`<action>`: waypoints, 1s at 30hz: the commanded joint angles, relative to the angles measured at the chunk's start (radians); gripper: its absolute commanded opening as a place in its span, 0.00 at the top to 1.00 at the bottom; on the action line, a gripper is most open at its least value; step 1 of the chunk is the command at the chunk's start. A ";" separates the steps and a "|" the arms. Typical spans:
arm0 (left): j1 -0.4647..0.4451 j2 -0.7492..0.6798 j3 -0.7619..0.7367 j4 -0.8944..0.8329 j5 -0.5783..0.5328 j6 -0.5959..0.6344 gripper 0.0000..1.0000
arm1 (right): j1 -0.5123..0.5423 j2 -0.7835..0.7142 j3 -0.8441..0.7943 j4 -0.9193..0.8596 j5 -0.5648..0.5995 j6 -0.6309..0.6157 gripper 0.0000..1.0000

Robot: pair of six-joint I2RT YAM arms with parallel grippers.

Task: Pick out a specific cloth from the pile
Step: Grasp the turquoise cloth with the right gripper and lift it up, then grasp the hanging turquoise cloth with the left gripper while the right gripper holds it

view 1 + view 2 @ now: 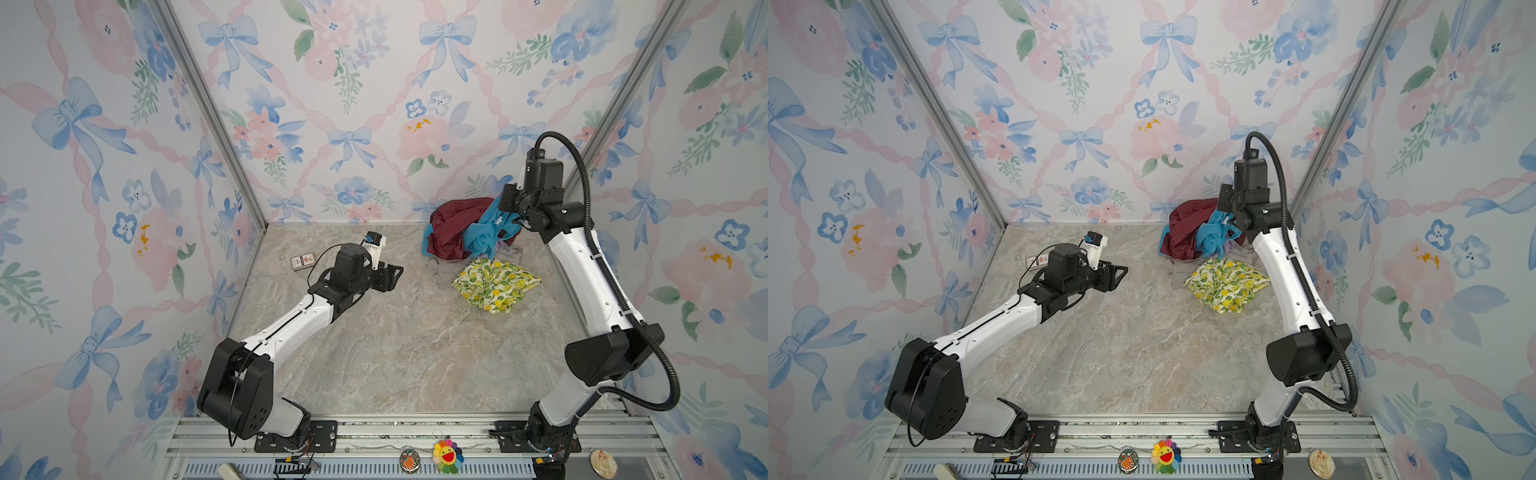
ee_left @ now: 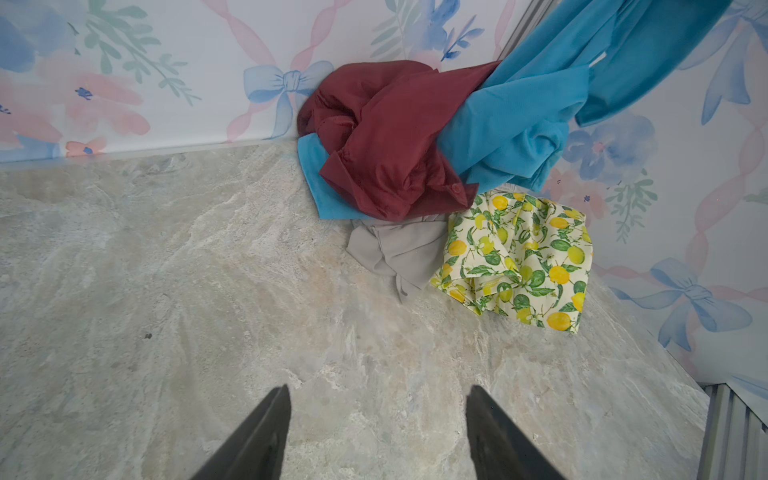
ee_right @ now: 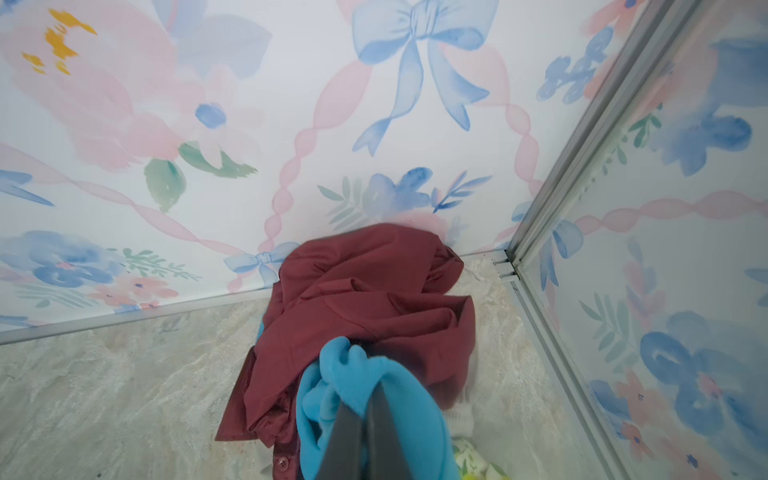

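The pile (image 1: 465, 245) lies in the back right corner. Its large maroon cloth (image 1: 451, 224) (image 2: 386, 137) (image 3: 365, 299) is on top. The turquoise cloth (image 1: 484, 232) (image 1: 1214, 235) (image 2: 519, 124) (image 3: 390, 386) is pulled up from the heap by my right gripper (image 3: 368, 386) (image 1: 509, 218), which is shut on a bunched fold. A lower corner of the cloth (image 2: 320, 183) still lies under the maroon one. My left gripper (image 1: 392, 276) (image 1: 1119, 276) (image 2: 378, 388) hangs open over bare table, left of the pile, with nothing between its fingers.
A lemon-print cloth (image 1: 494, 284) (image 2: 519, 257) and a grey piece (image 1: 442, 268) (image 2: 399, 249) lie at the pile's front. A small card box (image 1: 302, 261) rests by the left wall. Flowered walls close in the back and both sides. A sunflower toy (image 1: 447, 456) sits on the front rail.
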 commanded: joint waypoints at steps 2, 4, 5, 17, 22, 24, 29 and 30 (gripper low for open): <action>-0.006 -0.016 0.040 0.025 -0.041 -0.023 0.31 | -0.019 -0.032 0.122 -0.008 -0.064 0.022 1.00; -0.011 -0.018 0.044 0.024 -0.057 -0.030 0.31 | -0.021 -0.044 0.132 0.016 -0.082 0.031 1.00; -0.014 -0.018 0.045 0.024 -0.068 -0.033 0.31 | -0.021 -0.050 0.137 0.026 -0.092 0.035 1.00; -0.083 -0.029 0.079 0.024 -0.163 -0.034 0.31 | -0.021 -0.113 0.210 0.084 -0.163 0.058 1.00; -0.144 -0.005 0.109 0.054 -0.195 -0.018 0.31 | -0.015 -0.150 0.222 0.078 -0.221 0.101 1.00; -0.174 0.007 0.110 0.107 -0.206 -0.016 0.31 | -0.009 -0.173 0.207 0.075 -0.240 0.120 1.00; -0.268 0.076 0.118 0.342 -0.206 -0.008 0.25 | 0.027 -0.266 0.099 0.102 -0.253 0.150 1.00; -0.285 0.105 0.142 0.362 -0.212 -0.003 0.24 | 0.033 -0.283 0.078 0.109 -0.258 0.160 1.00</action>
